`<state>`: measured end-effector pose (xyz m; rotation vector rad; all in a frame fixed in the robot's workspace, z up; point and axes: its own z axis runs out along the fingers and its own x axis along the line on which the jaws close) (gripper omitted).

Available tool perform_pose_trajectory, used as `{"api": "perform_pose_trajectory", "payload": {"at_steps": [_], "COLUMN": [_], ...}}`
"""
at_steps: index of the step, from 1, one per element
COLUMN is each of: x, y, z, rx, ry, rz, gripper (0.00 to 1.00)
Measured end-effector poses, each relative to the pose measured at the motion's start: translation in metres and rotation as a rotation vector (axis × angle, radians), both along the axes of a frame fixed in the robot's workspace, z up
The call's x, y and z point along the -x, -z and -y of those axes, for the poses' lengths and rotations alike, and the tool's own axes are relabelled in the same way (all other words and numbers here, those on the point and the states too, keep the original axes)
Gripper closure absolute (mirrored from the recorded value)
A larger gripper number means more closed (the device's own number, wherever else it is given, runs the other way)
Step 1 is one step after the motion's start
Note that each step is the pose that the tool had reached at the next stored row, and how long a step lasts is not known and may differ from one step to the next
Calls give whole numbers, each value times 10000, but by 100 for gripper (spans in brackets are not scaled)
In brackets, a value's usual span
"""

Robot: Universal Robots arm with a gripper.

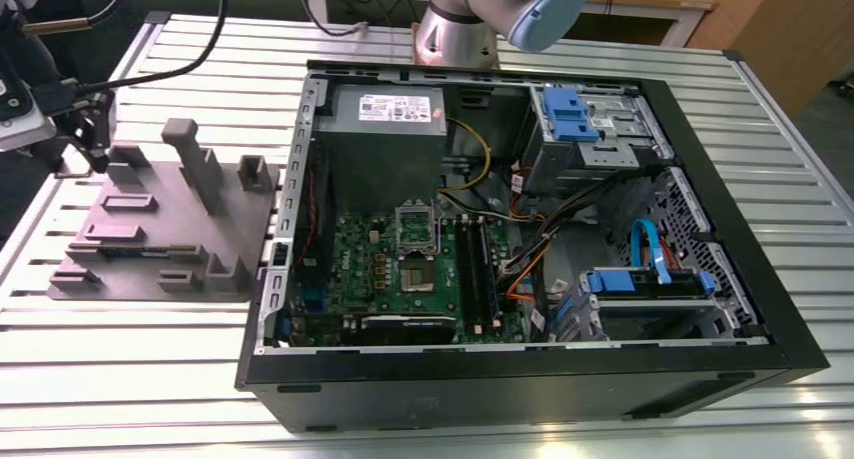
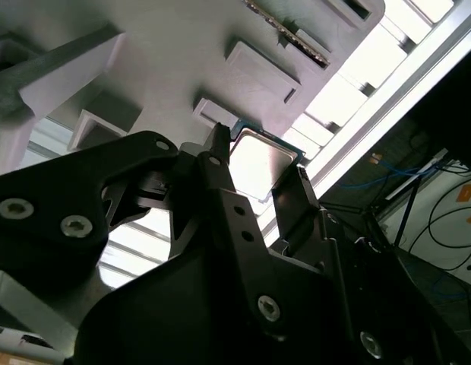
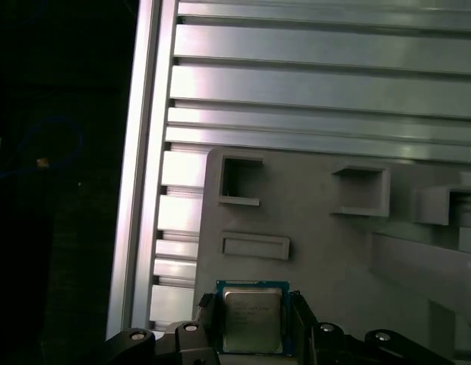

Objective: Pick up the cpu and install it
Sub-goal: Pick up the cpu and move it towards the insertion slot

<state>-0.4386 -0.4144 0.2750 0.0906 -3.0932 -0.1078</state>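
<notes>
The cpu (image 3: 251,319), a small flat square chip with a silvery top, sits between my gripper's (image 3: 251,313) two black fingers. The fingers press against its opposite edges, so the gripper is shut on it. In the second wrist view the cpu (image 2: 260,161) shows pale and shiny between the same fingers (image 2: 220,171), just above the grey moulded plate (image 2: 220,68). In the exterior view my gripper (image 1: 91,139) hangs over the plate's (image 1: 160,229) far corner on that view's left. The silver-framed socket (image 1: 416,234) lies on the green motherboard inside the open computer case (image 1: 534,379).
Tall posts and raised blocks stand on the grey plate (image 3: 334,243), close to the gripper. The slatted metal table (image 1: 134,379) ends just beyond the plate. Inside the case are a grey power supply (image 1: 387,109), blue drive brackets (image 1: 567,114) and loose cables (image 1: 534,259).
</notes>
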Motion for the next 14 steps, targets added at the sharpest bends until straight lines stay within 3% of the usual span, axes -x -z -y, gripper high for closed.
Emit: {"api": "perform_pose_trajectory", "payload": {"at_steps": [3,14], "x": [0,0], "y": [-61,-89], "z": [0,0], "rx": [0,0], "ry": [0,0], "rz": [0,1], "gripper": [53,53]}}
